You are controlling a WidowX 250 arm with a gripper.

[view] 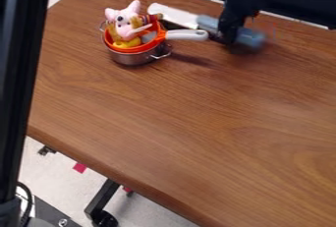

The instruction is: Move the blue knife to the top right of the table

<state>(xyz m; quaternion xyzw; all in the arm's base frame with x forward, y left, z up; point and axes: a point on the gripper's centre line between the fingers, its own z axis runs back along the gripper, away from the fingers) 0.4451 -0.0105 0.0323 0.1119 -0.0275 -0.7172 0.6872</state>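
The gripper point(227, 35) is at the upper right of centre, in front of the table's far edge, shut on the handle of the blue knife. The knife point(253, 38) has a pale blue handle that passes through the gripper and shows on both sides of it. Its white blade points to the upper left, behind the pots. The handle's right end is blurred. Part of the handle is hidden behind the gripper.
A metal pot point(133, 58) at the upper left holds an orange pan point(136, 49) with a pink toy point(125, 23) and a yellow item inside. The pan's pale handle sticks out toward the gripper. A black post stands at the left.
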